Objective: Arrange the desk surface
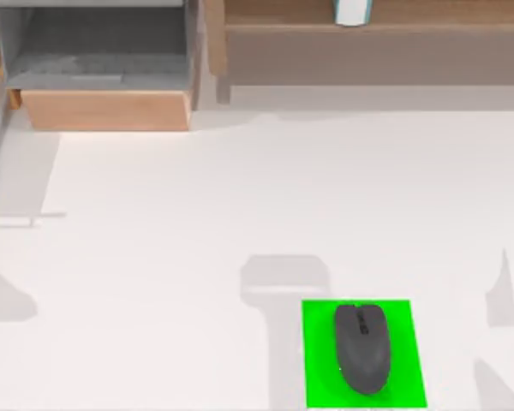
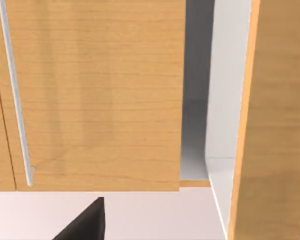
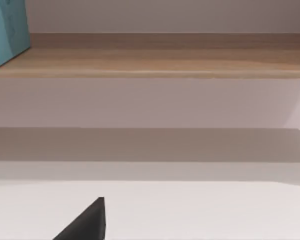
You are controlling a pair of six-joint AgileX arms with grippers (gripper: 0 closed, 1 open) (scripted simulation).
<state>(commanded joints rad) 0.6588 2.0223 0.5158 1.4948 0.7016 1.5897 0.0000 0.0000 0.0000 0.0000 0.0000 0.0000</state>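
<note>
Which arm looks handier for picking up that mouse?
Probably the right. The mouse lies on the green mat at the right of the desk surface, while the left wrist view faces the cabinet door at the far left.

a mouse (image 1: pixel 362 347) is lying on a mat (image 1: pixel 317 385) at the surface's (image 1: pixel 197 240) near right; an open cabinet (image 1: pixel 103 77) is sitting far left, a shelf (image 1: pixel 368 34) far right.

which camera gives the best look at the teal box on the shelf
The right wrist view: the teal box stands on the wooden shelf, with one side face plainly visible. The top view catches just its lower part at the frame edge. The left wrist view faces the cabinet door instead.
</note>
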